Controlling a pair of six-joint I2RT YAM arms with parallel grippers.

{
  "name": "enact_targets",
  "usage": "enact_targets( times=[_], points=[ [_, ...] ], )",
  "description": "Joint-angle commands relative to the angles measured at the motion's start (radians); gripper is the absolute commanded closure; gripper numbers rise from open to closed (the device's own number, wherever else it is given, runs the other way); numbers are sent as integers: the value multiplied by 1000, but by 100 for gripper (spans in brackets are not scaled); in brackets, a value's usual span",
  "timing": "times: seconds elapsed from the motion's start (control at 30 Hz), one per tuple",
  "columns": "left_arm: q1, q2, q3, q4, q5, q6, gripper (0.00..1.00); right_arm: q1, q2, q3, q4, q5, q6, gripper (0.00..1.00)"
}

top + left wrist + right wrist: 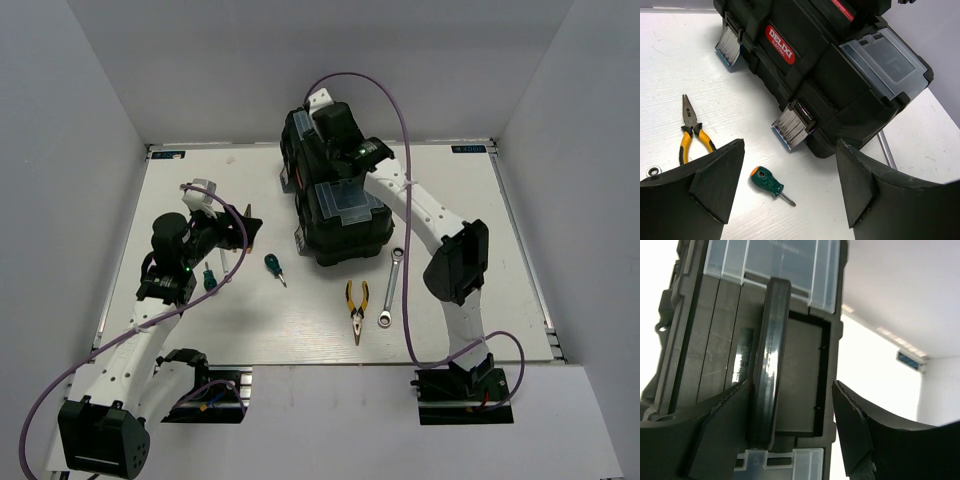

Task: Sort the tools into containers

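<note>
The black toolbox (pixel 340 238) stands at the middle back, with a clear-lidded box (pixel 345 203) on its near end. My right gripper (pixel 325 120) hovers over its far half. In the right wrist view it (pixel 790 386) is open, with the carry handle (pixel 769 355) just inside its left finger. My left gripper (pixel 245 225) is open and empty, left of the toolbox. A green screwdriver (pixel 274 267) lies below it and shows between its fingers (pixel 769 184). A second green screwdriver (pixel 209 279), yellow pliers (pixel 357 305) and a silver wrench (pixel 392 285) lie on the table.
In the left wrist view, yellow pliers (pixel 691 132) lie left of the screwdriver, and two metal latches (pixel 792 130) face me on the toolbox side (pixel 815 65). A wrench shaft (pixel 886 150) pokes out past the toolbox corner. Grey walls enclose the white table (pixel 470 200).
</note>
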Motion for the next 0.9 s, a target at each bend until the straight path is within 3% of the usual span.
enact_targets(
  times=[0.0, 0.23, 0.43, 0.57, 0.67, 0.77, 0.87],
  points=[
    [-2, -21, 1, 1, -11, -1, 16, -30, -1, 56, -78, -134, 143, 29],
    [-2, -21, 1, 1, -11, -1, 16, -82, 39, 83, -100, -254, 193, 34],
    [-2, -12, 1, 1, -11, -1, 15, -110, 64, 94, -120, -430, 213, 55],
    [-2, -1, 1, 1, -11, -1, 15, -116, 68, 102, -109, -424, 200, 81],
    [-2, 39, 1, 10, 10, -10, 15, -119, 53, 103, -103, -407, 184, 92],
    [-2, 95, 10, 19, 23, -24, 17, -122, 15, 97, -89, -401, 180, 100],
    [-2, 183, 48, 28, 47, -56, 20, -125, -27, 92, -69, -398, 182, 100]
  ],
)
